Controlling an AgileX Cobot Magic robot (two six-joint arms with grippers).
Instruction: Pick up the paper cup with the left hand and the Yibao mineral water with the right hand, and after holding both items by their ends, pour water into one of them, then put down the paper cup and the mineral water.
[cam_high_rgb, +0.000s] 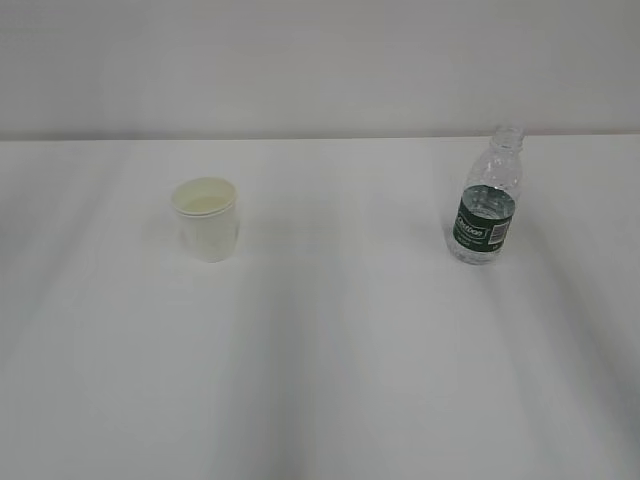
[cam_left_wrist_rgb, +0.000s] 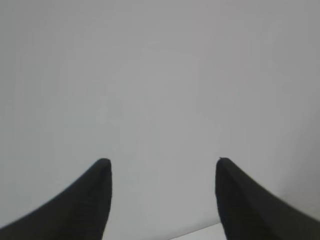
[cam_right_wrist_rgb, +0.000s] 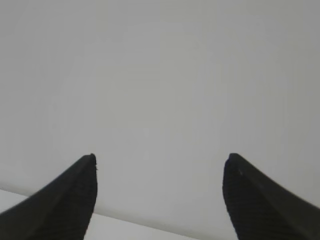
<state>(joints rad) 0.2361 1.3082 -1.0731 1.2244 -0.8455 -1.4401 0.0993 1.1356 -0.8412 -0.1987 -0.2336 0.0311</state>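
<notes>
The paper cup (cam_high_rgb: 207, 218) stands upright on the white table, left of centre in the exterior view. At the right stands the Yibao mineral water (cam_high_rgb: 487, 201), a clear uncapped bottle with a dark green label, also upright. Neither arm shows in the exterior view. In the left wrist view my left gripper (cam_left_wrist_rgb: 162, 162) is open, its two black fingers wide apart with only a plain grey-white surface between them. My right gripper (cam_right_wrist_rgb: 160, 157) is open too, nothing between its fingers. Neither wrist view shows the cup or the bottle.
A pale wall (cam_high_rgb: 320, 60) rises behind the table's far edge (cam_high_rgb: 320, 139). A lighter strip with a straight edge (cam_right_wrist_rgb: 125, 227) runs along the bottom of the right wrist view, and a similar one (cam_left_wrist_rgb: 200, 232) in the left wrist view.
</notes>
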